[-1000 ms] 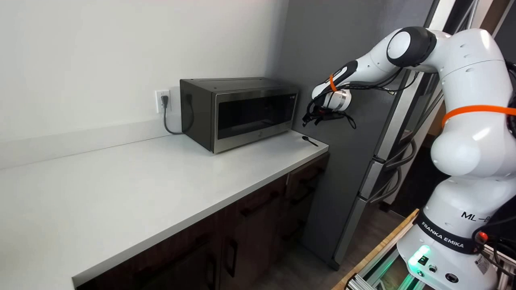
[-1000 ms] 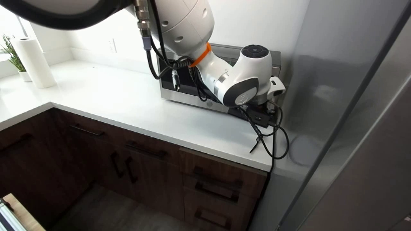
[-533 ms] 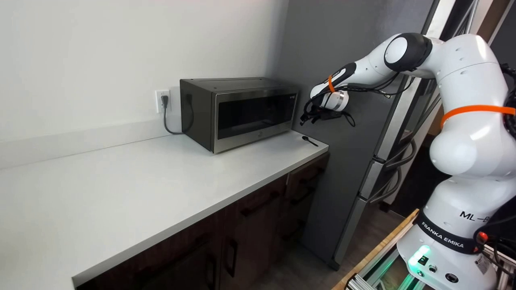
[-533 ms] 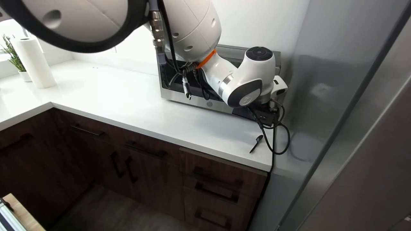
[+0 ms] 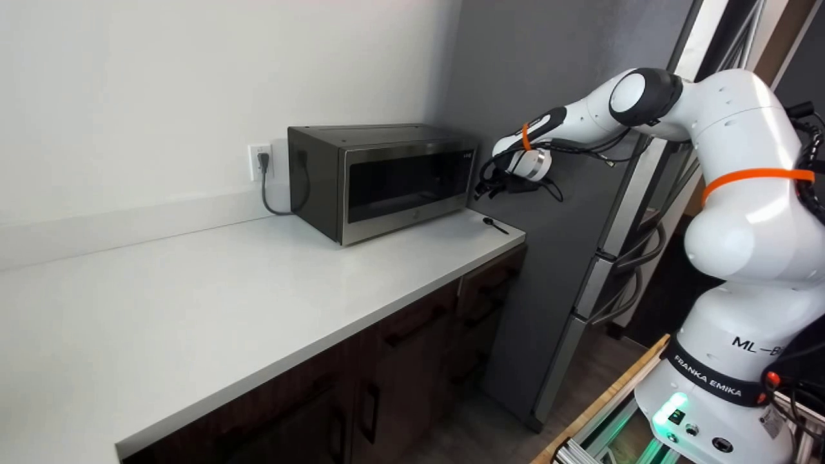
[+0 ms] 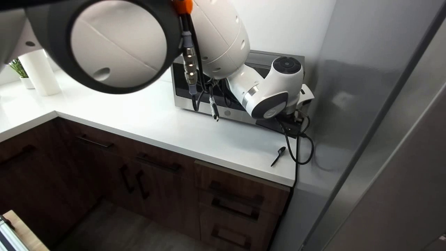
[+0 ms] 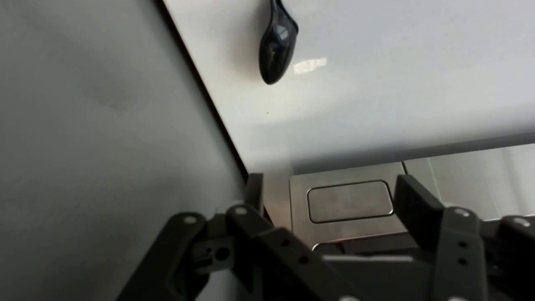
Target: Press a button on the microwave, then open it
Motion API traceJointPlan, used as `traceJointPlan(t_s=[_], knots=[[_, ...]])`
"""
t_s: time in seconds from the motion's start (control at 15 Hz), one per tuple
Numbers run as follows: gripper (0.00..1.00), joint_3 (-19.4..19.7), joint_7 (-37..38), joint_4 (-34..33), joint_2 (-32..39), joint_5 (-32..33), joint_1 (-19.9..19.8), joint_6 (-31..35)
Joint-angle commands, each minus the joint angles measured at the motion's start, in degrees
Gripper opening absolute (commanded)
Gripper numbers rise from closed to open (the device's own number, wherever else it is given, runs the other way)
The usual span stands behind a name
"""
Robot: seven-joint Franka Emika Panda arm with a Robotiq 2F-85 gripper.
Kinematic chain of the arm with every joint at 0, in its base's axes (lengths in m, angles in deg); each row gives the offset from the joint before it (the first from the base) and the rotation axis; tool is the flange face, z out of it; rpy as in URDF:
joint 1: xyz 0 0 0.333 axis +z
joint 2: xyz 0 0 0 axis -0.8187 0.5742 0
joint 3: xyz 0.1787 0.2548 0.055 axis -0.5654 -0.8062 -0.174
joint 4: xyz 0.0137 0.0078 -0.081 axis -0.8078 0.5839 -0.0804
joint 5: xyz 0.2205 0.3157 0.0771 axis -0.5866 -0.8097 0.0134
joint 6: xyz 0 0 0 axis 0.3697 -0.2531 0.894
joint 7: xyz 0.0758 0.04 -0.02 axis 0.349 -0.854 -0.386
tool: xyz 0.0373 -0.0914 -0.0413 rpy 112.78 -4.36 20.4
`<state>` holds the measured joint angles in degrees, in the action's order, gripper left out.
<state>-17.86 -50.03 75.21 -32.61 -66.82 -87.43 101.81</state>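
Before the microwave (image 5: 385, 183), the end effector (image 7: 330, 192) gapes wide, empty; pressing like that, its 2 fingers (image 7: 419, 213) could land either side of the button (image 7: 350, 201).

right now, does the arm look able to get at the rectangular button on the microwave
Probably yes: in the wrist view the rectangular button shows between the parted jaws, with nothing seen lying over it. The tall grey fridge beside the microwave might crowd the approach.
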Motion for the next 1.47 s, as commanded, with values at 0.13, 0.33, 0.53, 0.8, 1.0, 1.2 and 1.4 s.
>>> traceJointPlan(t_s=[0.13,0.33,0.53,0.8,1.0,1.2,1.4], knots=[[0.35,-4.20,-4.01,-8.56,6.95,0.01,-2.43,-0.80],[0.13,-6.03,-4.76,-11.36,9.40,-0.08,-3.01,-1.07],[0.00,-7.80,-5.80,-14.23,11.95,-0.13,-3.46,-1.77],[0.00,-9.54,-6.76,-18.44,15.23,-0.23,-3.69,-3.22],[0.00,-9.97,-6.96,-21.65,17.03,-0.59,-3.35,-6.13],[0.00,-9.22,-6.48,-24.19,17.75,-1.39,-2.45,-11.08],[0.00,-8.59,-6.63,-27.33,19.15,-2.66,-1.71,-14.23]])
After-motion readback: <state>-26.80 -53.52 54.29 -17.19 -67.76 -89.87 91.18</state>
